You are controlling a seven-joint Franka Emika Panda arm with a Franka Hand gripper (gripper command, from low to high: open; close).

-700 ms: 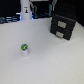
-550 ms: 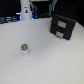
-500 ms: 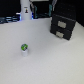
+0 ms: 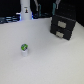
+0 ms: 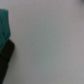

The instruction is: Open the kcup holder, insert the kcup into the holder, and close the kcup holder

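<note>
Opening step apparently not begun: black boxy kcup holder (image 4: 64,26) sits closed at worktop's (image 4: 50,60) far side, small green-topped white kcup (image 4: 24,49) well apart; tool seen at the frame's top, fingers apart; next: reach the drawer front.

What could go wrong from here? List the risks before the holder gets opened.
1. The kcup stands alone on the white table, far from the kcup holder; being small and light, it might tip when grasped.
2. The holder looks closed and sits near the table's far edge, so pulling could shift the whole unit.
3. The gripper is only partly visible, so alignment is hard to verify.
</note>
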